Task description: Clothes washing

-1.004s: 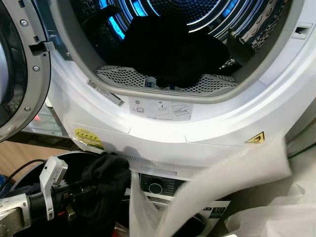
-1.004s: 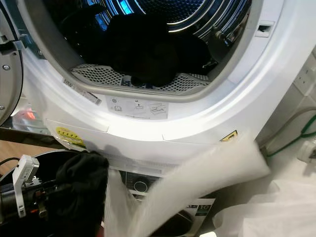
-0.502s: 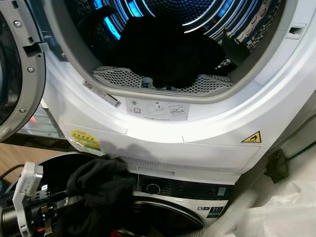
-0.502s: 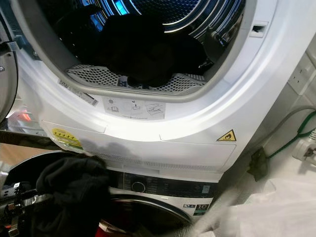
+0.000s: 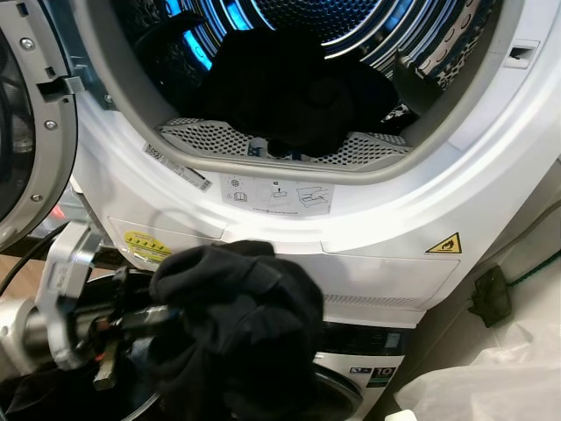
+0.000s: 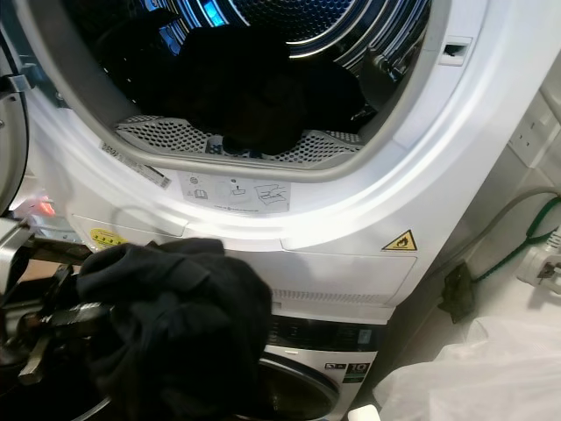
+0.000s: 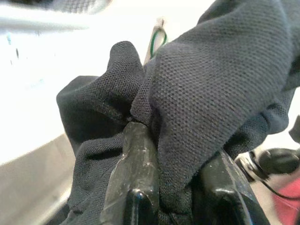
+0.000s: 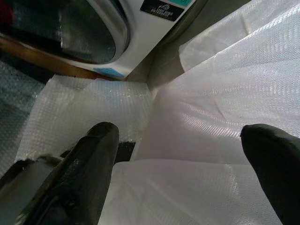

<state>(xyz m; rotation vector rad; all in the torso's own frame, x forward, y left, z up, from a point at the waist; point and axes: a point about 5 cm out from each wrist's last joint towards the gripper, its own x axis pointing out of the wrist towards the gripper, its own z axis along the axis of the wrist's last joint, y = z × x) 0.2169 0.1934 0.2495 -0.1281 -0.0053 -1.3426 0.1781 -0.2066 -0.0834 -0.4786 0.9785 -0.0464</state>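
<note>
Left hand (image 5: 162,317) has its two fingers (image 7: 133,173) pinching a bunched black garment (image 5: 241,329), which bulges out just past the fingertips. Right above the hand sits the white dryer (image 5: 377,224) with its door (image 5: 31,132) swung open, drum lit blue, and a dark pile of clothes (image 5: 294,92) inside. The rim carries a pictogram instruction sticker (image 5: 278,195), a yellow label (image 5: 147,245) too small to read, and a flame warning triangle (image 5: 444,244). Below the hand is the washing machine (image 5: 364,386), badge unreadable. Right hand (image 8: 187,154) hangs with fingers spread wide over a white woven bag (image 8: 225,117).
</note>
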